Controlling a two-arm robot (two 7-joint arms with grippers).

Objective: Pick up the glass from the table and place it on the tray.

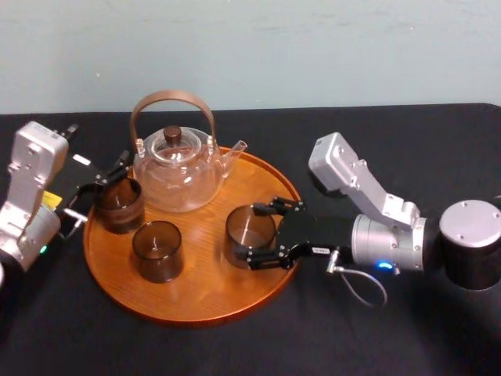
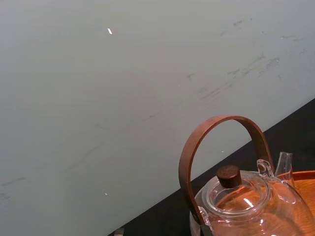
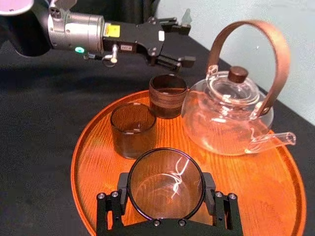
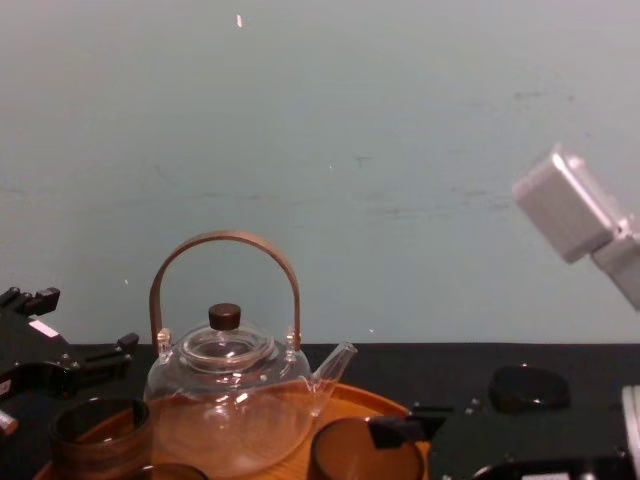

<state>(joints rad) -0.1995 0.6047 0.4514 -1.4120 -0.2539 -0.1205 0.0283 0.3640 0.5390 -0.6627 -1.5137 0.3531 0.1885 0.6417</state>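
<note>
A dark smoked glass (image 1: 250,235) is on the right half of the round wooden tray (image 1: 211,294), which lies on the black table (image 1: 376,141). My right gripper (image 1: 257,235) reaches in from the right and is shut on it, one finger on each side. In the right wrist view the glass (image 3: 166,179) fills the gap between the fingers (image 3: 210,191). I cannot tell whether its base touches the tray. My left gripper (image 1: 109,184) hovers open at the tray's left edge, just above another glass (image 1: 119,205).
A clear glass teapot (image 1: 178,168) with a brown arched handle stands at the back of the tray, its spout pointing right. A third glass (image 1: 157,251) stands on the tray's front left. Bare table lies in front of the tray.
</note>
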